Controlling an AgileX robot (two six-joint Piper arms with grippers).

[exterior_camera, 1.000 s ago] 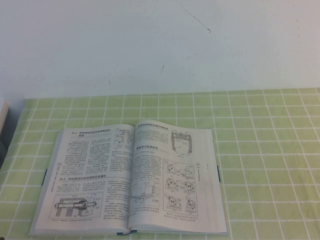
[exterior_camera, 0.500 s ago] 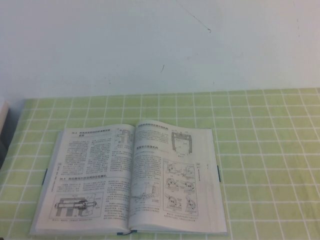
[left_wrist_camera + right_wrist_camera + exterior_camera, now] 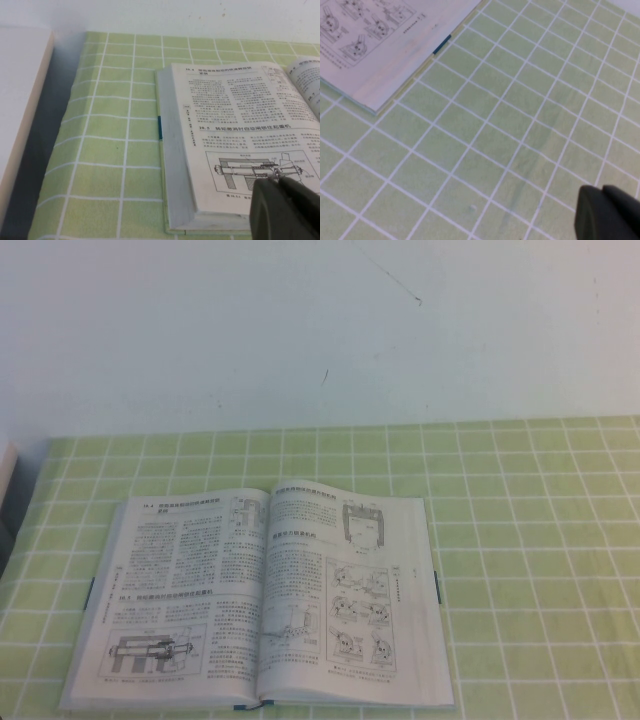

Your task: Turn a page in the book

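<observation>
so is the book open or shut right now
Open. The book lies flat on the green checked tablecloth, both pages showing text and machine drawings. Neither gripper touches it; left gripper hovers well up, short of its near edge.

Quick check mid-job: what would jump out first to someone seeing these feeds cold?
The big open book lies flat on the green checked tablecloth, toward the robot's left, showing dense text and machine drawings. The left end effector hangs in front of the book; the right end effector, shut, is also nearer the robot than the book.
</observation>
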